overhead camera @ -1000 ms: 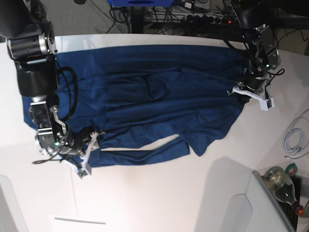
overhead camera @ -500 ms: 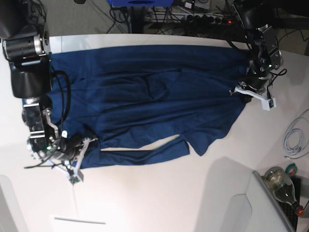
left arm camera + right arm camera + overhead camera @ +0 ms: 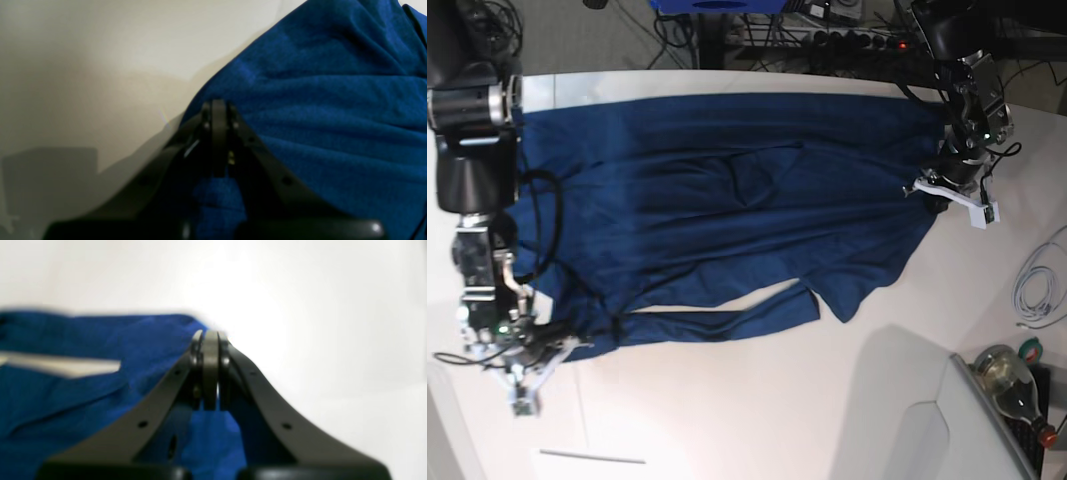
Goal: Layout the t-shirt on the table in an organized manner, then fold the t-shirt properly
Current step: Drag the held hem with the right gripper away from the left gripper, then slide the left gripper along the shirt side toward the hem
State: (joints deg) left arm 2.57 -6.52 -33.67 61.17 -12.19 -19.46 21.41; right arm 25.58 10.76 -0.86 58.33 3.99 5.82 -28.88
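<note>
Base view: high overhead, looking straight down on the table (image 3: 757, 420) and both arms. Left wrist view: close behind the left gripper (image 3: 218, 110), facing along its fingers. Right wrist view: likewise behind the right gripper (image 3: 210, 340). Shared by all three: the t-shirt (image 3: 727, 210) on white tabletop.

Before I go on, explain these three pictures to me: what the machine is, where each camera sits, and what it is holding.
This is a two-armed robot at a white table. One picture looks down on the whole scene; the other two come from cameras on each wrist, looking along the tool. A dark blue t-shirt lies spread on the table. The left tool is shut on one edge of the shirt, the right tool on the opposite end. A white cable and a bottle lie off to the side.
</note>
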